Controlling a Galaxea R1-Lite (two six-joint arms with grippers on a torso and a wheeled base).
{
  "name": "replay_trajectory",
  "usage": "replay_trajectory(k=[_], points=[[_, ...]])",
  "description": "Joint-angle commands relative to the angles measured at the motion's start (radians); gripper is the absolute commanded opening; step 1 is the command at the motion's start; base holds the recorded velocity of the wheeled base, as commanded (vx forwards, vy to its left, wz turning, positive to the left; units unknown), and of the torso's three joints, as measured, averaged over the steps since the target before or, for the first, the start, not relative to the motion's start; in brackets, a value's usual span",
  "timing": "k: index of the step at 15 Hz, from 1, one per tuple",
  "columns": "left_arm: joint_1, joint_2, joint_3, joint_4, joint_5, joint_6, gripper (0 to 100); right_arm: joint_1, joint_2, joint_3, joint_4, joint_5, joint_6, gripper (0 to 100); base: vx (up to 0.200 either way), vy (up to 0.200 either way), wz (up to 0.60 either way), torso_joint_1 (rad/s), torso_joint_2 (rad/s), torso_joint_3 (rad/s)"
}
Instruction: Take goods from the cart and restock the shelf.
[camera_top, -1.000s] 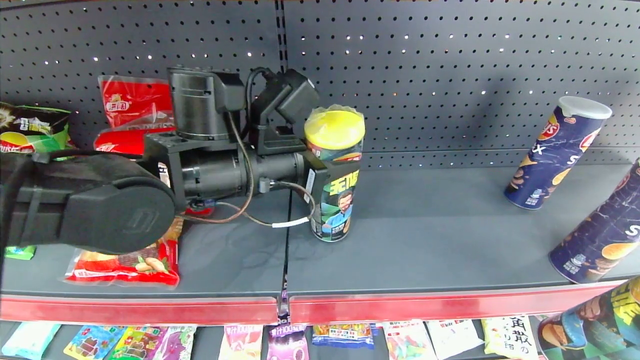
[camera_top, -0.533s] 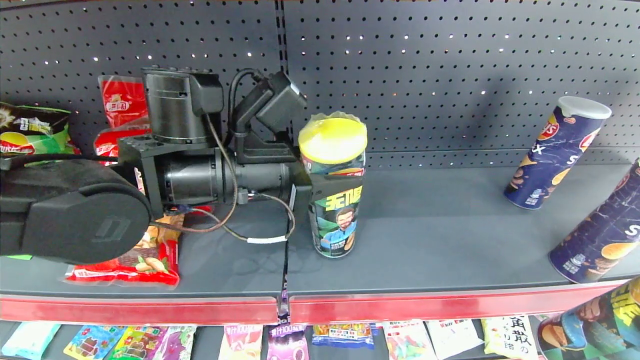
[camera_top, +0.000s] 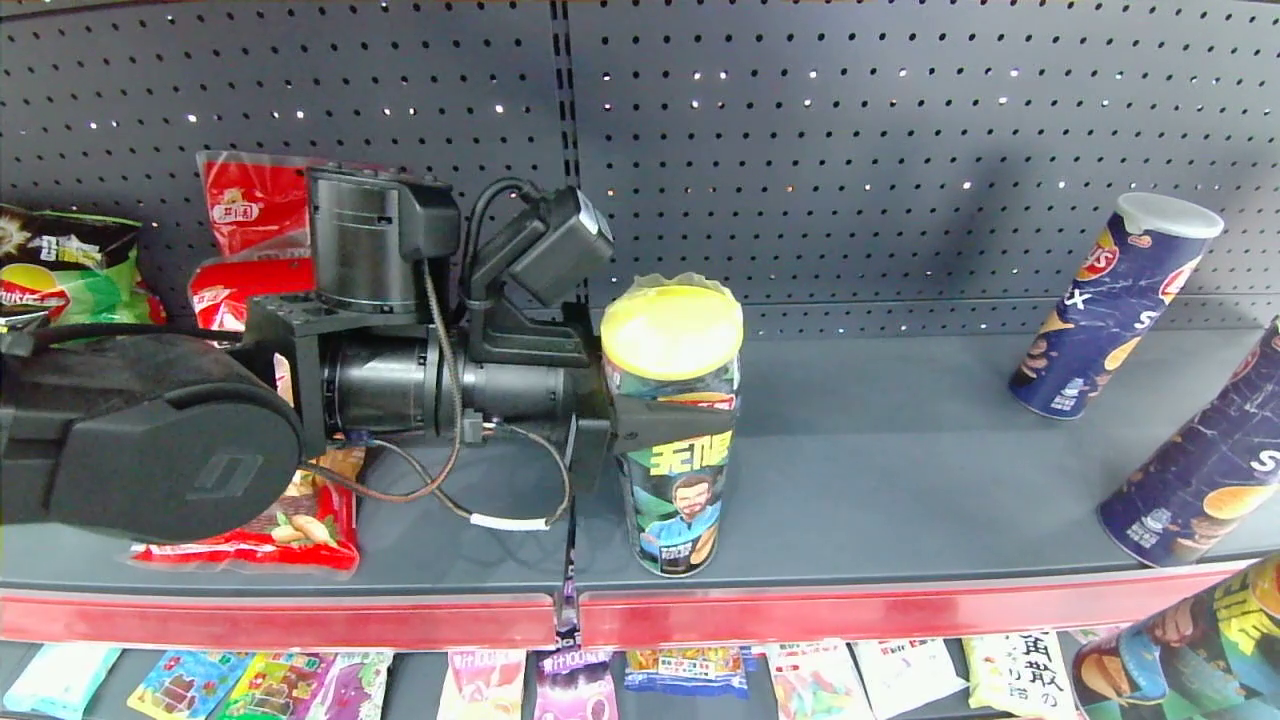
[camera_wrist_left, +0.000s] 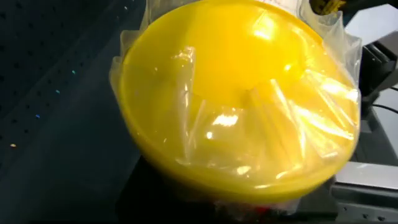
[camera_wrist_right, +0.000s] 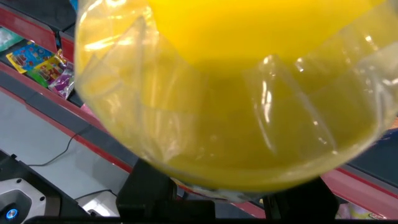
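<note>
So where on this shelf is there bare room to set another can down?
Bare shelf lies between the yellow-lidded can in the left gripper and the leaning blue cans. Left of that can, snack bags crowd the shelf.

Yellow-lidded chip can (camera_top: 678, 440) upright near shelf (camera_top: 900, 480) front edge; lid film-wrapped, body dark with cartoon figure.

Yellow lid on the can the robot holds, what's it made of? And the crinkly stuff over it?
The yellow lid looks like smooth, glossy plastic: even colour, soft highlights. The crinkly cover seems thin clear plastic film: shiny creases, yellow showing through. The can body may be printed cardboard; hard to tell.
</note>
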Motion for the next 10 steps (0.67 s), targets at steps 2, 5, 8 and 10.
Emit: replay_trajectory(k=[2, 5, 8, 10], points=[[0.000, 0.000, -0.002, 0.027, -0.022, 0.000, 0, 0.001, 0.003, -0.002, 0.000, 0.000, -0.001, 0, 0.000, 0.000, 0.00, 0.000, 0.00, 0.000], [0.001, 0.008, -0.007, 0.036, -0.025, 0.000, 0, 0.001, 0.003, 0.000, 0.000, 0.000, -0.001, 0, 0.000, 0.000, 0.00, 0.000, 0.00, 0.000], [0.001, 0.012, -0.002, 0.038, -0.023, -0.004, 0, 0.001, 0.003, 0.000, 0.000, 0.000, -0.001, 0, 0.000, 0.000, 0.00, 0.000, 0.00, 0.000], [0.001, 0.016, -0.001, 0.035, -0.015, -0.004, 0, 0.001, 0.004, 0.001, 0.000, 0.000, -0.001, 0, 0.000, 0.000, 0.00, 0.000, 0.00, 0.000]])
